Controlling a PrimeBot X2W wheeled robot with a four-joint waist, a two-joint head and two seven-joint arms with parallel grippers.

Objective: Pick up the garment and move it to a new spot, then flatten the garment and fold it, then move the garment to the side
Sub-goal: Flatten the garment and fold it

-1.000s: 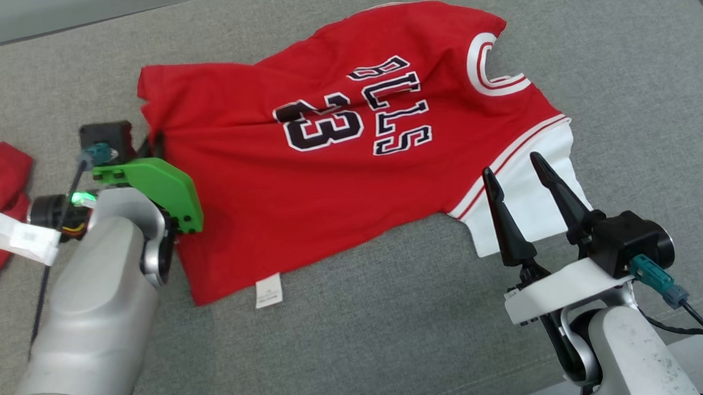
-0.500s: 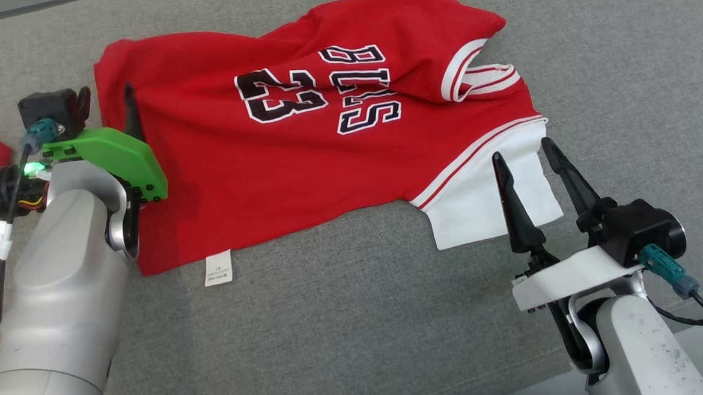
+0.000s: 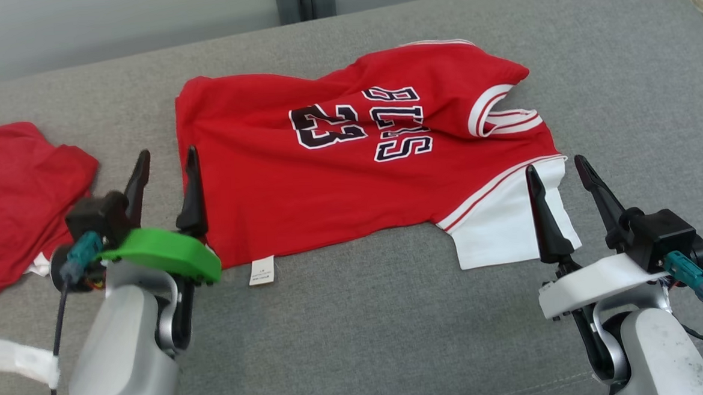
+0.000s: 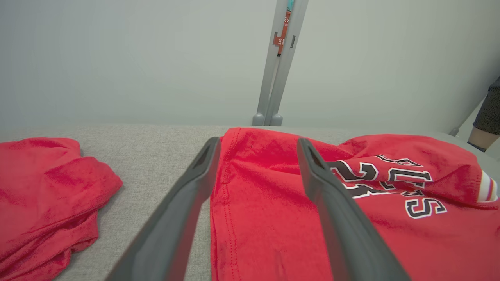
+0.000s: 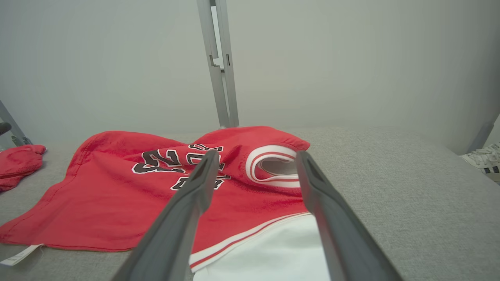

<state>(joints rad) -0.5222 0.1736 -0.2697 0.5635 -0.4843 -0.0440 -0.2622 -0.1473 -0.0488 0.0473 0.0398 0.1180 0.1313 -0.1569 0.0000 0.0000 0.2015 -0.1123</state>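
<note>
I see the red jersey (image 3: pixel 349 161) spread on the grey surface (image 3: pixel 394 327), my left fingers (image 3: pixel 190 194) parted, straddling its hem edge (image 4: pixel 220 195), my right fingers (image 3: pixel 544 217) parted, empty, over its white sleeve (image 3: pixel 504 231).

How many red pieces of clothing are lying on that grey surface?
2. The numbered jersey lies spread in the middle; a second red garment lies crumpled at the robot's left, partly cut off, so more may be hidden.

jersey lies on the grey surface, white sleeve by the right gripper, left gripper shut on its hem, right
No: the left gripper is open, jaws apart at the hem, as the left wrist view shows. The jersey does lie on the grey surface, white sleeve by the right gripper.
</note>
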